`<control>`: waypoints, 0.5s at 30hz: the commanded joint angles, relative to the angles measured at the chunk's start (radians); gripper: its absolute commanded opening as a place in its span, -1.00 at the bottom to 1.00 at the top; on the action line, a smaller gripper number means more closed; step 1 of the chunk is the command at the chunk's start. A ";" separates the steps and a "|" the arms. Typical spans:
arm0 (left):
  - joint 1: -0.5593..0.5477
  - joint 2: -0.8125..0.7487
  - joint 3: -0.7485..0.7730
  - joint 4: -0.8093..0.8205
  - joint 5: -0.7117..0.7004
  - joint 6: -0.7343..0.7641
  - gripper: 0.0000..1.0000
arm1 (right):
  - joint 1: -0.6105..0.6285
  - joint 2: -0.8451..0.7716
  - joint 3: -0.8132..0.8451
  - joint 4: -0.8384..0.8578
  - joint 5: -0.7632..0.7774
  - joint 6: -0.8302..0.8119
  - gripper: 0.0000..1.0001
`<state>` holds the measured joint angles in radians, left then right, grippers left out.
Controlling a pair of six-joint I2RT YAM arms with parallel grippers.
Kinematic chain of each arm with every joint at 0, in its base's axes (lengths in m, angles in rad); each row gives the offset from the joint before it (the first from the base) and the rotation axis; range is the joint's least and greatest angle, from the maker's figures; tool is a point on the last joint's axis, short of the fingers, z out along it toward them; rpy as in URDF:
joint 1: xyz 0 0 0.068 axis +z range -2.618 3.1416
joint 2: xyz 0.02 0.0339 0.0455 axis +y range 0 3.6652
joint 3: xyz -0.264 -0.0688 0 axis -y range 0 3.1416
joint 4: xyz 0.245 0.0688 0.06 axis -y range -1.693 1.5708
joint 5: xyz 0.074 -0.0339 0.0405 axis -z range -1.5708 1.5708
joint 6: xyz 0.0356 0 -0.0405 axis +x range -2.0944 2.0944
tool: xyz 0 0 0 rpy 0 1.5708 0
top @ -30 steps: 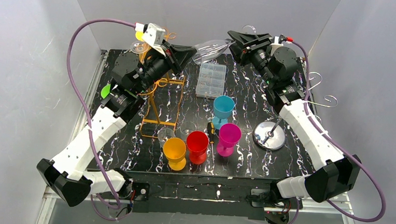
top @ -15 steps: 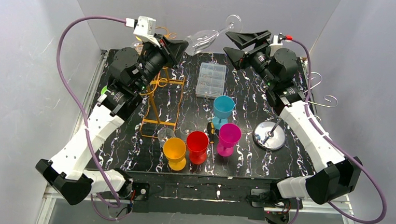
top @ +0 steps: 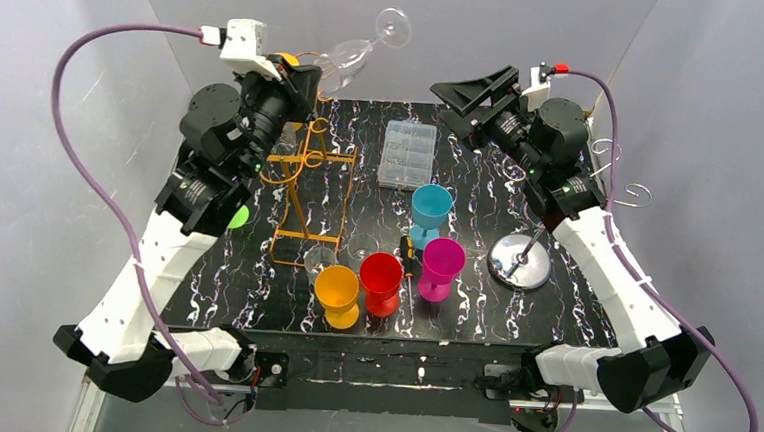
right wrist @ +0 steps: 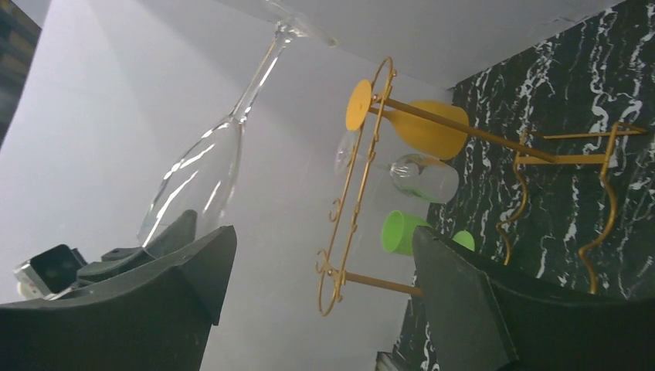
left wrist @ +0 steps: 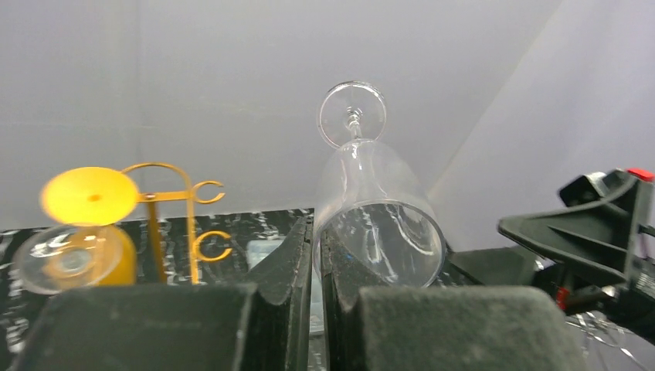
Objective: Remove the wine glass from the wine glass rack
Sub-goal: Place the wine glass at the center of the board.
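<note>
A clear wine glass (top: 353,52) hangs in the air above the table's back edge, tilted with its foot pointing up. My left gripper (top: 311,74) is shut on its rim, one finger inside the bowl (left wrist: 371,209) and one outside. The gold wire rack (top: 305,186) stands below and to the left of the glass, apart from it. My right gripper (top: 455,102) is open and empty, to the right of the glass. From the right wrist I see the glass (right wrist: 208,166) past my left finger and the rack (right wrist: 363,178) between my jaws.
A yellow glass (right wrist: 429,127) and a clear glass (right wrist: 425,178) hang on the rack, and a green one (right wrist: 402,232) stands on the table left of it. Orange (top: 337,291), red (top: 381,279), magenta (top: 441,265) and blue (top: 429,209) cups stand near the front. A clear plastic box (top: 408,153) and a silver disc (top: 521,260) lie on the table.
The left arm has carried the wine glass up and to the left, away from the right gripper. The right jaws have spread wide and no longer touch the glass.
</note>
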<state>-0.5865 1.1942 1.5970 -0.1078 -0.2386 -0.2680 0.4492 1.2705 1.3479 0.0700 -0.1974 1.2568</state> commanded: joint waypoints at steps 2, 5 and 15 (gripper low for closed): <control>-0.006 -0.107 0.095 -0.106 -0.218 0.122 -1.00 | 0.002 -0.063 0.046 -0.121 -0.019 -0.203 0.89; -0.006 -0.156 0.107 -0.158 -0.323 0.186 -1.00 | 0.002 -0.066 0.051 -0.160 -0.039 -0.260 0.91; -0.006 -0.297 0.087 -0.290 -0.706 0.347 -1.00 | 0.002 -0.055 0.046 -0.223 -0.127 -0.361 0.97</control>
<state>-0.5869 0.9302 1.6840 -0.3458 -0.7284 -0.0067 0.4492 1.2247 1.3521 -0.1371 -0.2684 0.9726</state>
